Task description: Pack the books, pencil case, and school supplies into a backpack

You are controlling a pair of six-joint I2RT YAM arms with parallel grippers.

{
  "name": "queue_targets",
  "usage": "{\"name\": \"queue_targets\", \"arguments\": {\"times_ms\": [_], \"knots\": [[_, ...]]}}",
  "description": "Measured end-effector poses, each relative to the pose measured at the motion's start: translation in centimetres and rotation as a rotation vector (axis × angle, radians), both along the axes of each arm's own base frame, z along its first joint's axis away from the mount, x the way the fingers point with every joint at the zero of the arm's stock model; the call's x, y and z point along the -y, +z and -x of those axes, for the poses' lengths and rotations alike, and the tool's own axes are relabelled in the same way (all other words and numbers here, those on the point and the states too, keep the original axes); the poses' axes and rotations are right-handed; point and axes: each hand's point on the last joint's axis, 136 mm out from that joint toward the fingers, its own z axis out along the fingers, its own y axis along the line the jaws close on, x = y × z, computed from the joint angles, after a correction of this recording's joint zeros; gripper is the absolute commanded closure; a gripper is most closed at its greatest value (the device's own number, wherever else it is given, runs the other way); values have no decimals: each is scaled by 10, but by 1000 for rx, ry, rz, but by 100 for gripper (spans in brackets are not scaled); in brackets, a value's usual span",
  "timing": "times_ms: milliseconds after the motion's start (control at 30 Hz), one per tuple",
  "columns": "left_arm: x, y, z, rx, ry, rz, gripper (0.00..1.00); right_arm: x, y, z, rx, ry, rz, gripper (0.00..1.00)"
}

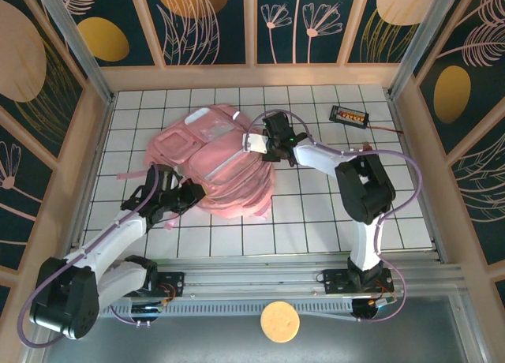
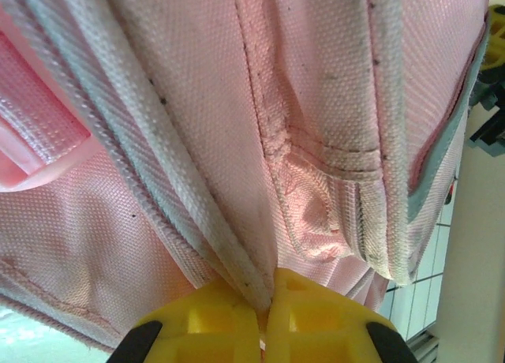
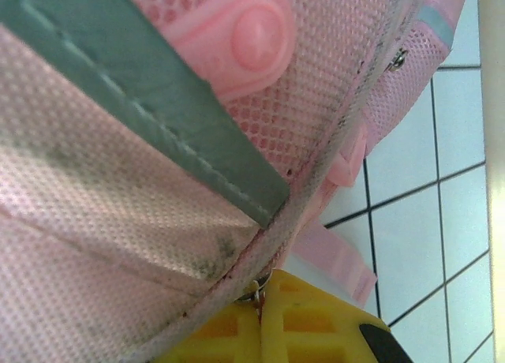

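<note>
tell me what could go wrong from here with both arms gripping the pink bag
1. The left pincer is shut on just a thin seam fold of the backpack; a pull may let it slip free.
2. The right pincer nips the bag's edge piping likewise; pulling apart might drag the soft bag rather than open it.
3. The black gadget lies near the right arm; a swing could knock it.
</note>
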Motion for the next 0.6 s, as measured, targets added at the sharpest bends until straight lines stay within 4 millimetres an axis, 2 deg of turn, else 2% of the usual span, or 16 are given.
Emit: {"name": "queue_targets", "arguments": {"times_ms": [167, 300, 367, 400, 533, 600], "knots": [[-11, 4, -5, 3, 13, -29, 100, -8, 5, -2, 10, 30, -23, 100], [-20, 2, -16, -27, 11, -75, 100, -6, 11, 7, -2, 0, -51, 100], [-25, -2, -22, -59, 6, -110, 98, -1, 19, 20, -3, -26, -61, 100], [-27, -5, -26, -74, 3, -132, 92, 3, 23, 29, -5, -42, -63, 100], [-43, -9, -48, -110, -8, -226, 82, 9, 35, 68, -29, -77, -65, 100], [-61, -8, -65, -111, 12, -282, 68, 6, 40, 89, -62, -85, -72, 100]]}}
